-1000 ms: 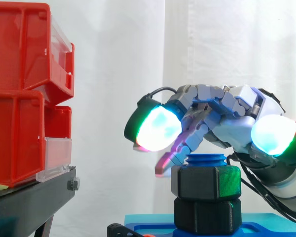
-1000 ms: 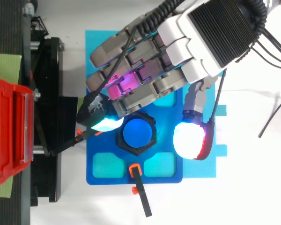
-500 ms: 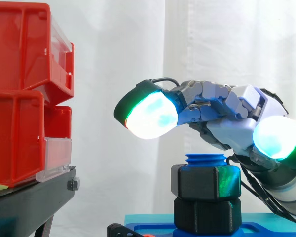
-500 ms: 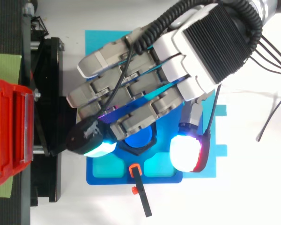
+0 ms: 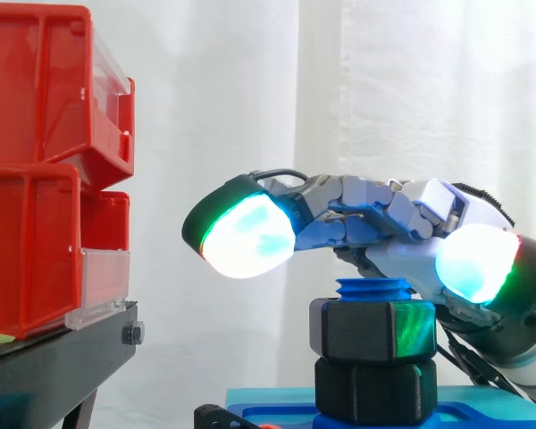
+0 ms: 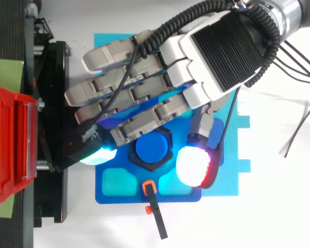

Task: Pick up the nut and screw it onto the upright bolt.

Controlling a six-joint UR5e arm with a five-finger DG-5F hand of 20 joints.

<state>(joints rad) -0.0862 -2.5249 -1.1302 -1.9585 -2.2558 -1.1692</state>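
— State of hand (image 5: 402,228)?
— Spread flat, fingers straight, holding nothing; just above bolt (image 5: 372,288) top, pointing twd red bins (image 5: 36,179) at left.
— And nut?
— Black hex nut (image 5: 373,329) sitting on upright blue bolt; bolt tip poking out above; second black hex piece (image 5: 371,389) right beneath, touching.
— Thumb?
— Glowing thumb pad (image 6: 192,165) just beside nut; contact or not, can't tell.
— Base?
— Blue plate (image 6: 101,195) under bolt, next to black stand (image 5: 54,366).

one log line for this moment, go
robot hand: open, fingers straight over nut | nut: on bolt | bolt top: showing above nut
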